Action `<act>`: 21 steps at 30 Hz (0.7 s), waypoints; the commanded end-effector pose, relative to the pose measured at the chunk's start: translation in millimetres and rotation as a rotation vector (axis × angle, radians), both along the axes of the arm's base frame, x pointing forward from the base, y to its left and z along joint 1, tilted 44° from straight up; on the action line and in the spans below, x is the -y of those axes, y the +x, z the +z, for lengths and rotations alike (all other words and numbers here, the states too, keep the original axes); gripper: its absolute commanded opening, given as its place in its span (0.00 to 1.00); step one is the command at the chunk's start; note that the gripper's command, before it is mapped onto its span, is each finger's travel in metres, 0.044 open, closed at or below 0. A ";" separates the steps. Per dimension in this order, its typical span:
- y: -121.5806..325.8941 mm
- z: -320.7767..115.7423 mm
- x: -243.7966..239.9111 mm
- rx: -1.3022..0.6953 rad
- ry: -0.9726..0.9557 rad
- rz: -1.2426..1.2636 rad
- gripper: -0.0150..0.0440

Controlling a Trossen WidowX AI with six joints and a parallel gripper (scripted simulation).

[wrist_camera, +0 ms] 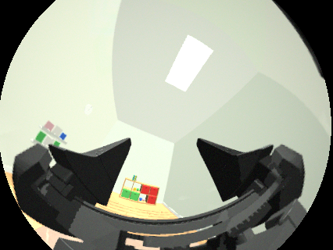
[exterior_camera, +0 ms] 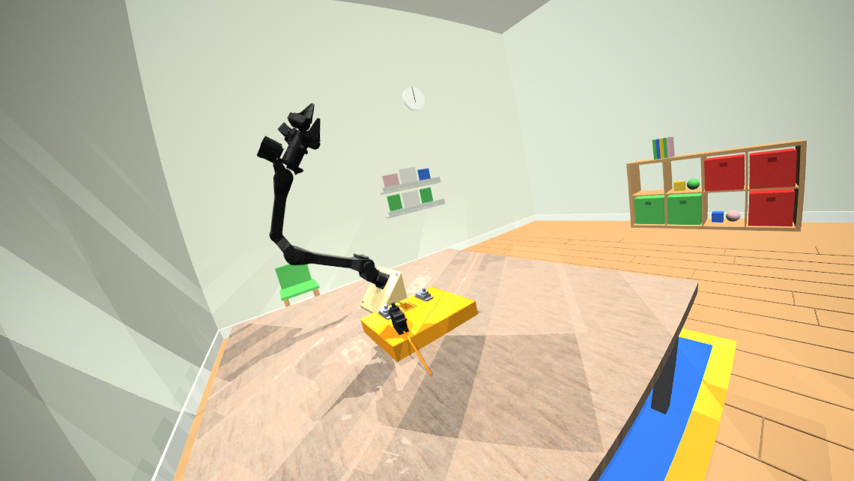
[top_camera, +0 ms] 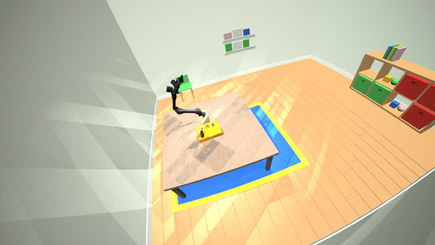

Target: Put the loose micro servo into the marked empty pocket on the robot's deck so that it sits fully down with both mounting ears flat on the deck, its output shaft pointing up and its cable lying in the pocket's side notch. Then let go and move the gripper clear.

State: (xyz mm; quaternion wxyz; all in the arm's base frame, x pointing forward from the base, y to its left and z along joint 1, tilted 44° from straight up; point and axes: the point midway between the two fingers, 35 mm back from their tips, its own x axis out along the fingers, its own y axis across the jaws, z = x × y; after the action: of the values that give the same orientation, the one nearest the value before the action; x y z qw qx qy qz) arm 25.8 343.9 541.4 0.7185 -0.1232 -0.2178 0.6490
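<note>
1. The table carries the yellow deck, the landmark here.
2. The arm rises from behind the deck; its gripper hangs high above, jaws spread wide and holding nothing.
3. The micro servo leans at the deck's near corner, tilted, just beside the empty pocket.
4. Its orange cable trails off the deck's front edge.
5. Judged light, rigid, smooth-sided; pinch the body's flat flanks below the ears, never the limp cable.
</note>
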 end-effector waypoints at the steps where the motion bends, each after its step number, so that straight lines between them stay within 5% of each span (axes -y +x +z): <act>1: 11.9 -9.8 -4.9 0.027 -0.037 -0.047 1.00; 21: 119.3 -97.6 -15.8 0.270 -0.417 -0.378 1.00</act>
State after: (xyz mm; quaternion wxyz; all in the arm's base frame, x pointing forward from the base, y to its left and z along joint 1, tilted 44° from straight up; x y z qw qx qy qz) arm 128.1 361.1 459.4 0.7530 -0.3529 -0.1625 0.5311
